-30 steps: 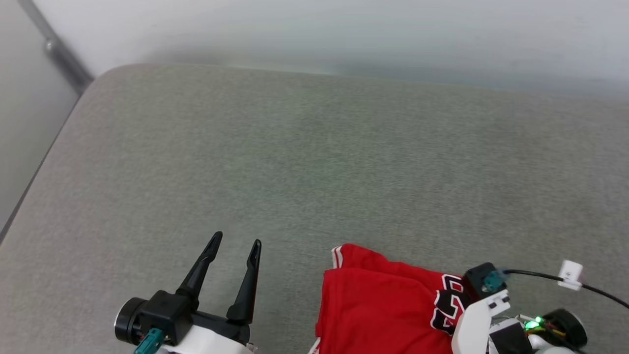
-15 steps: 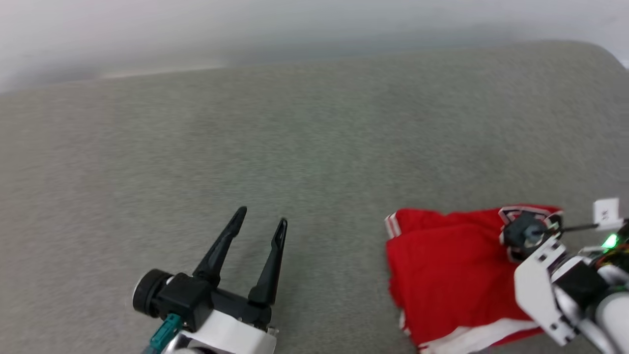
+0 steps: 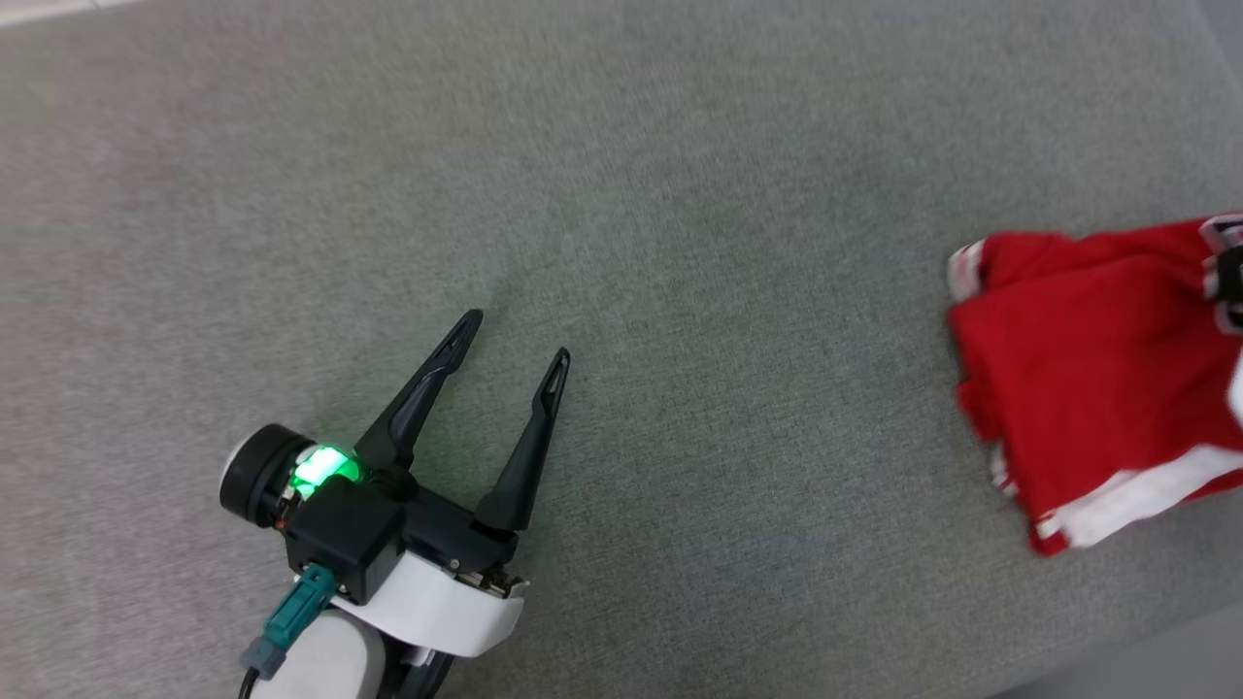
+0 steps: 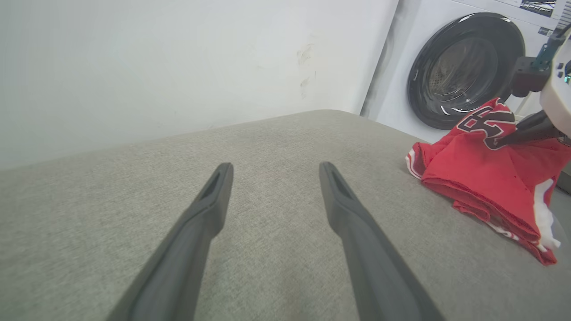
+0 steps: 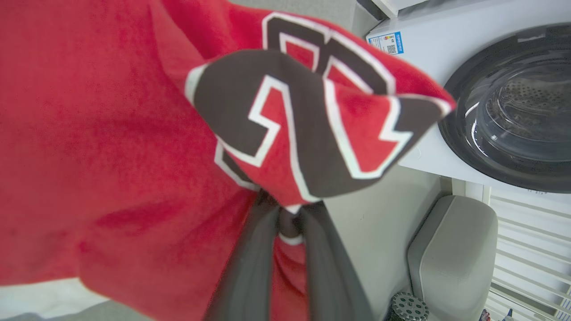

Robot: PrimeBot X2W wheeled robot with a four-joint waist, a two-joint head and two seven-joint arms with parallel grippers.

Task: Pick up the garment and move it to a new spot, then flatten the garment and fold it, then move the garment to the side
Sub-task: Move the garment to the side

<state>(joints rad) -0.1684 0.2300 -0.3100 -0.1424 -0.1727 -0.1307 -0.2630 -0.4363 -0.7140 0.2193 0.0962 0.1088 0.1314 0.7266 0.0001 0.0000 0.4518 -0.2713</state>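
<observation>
Right gripper (image 5: 287, 220) jaws pinch the folded garment (image 3: 1088, 388), striped trim (image 3: 963, 270) toward left gripper (image 3: 517, 337), whose jaws gape empty.

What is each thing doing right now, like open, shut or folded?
Garment: folded in layers, one end pinched and raised, the rest lying on the grey cushion.
Left gripper: open, empty, over the grey cushion.
Right gripper: shut on the Garment.
Washing machine door: looks shut.

Bright, even light; right wrist close-up blurred.
</observation>
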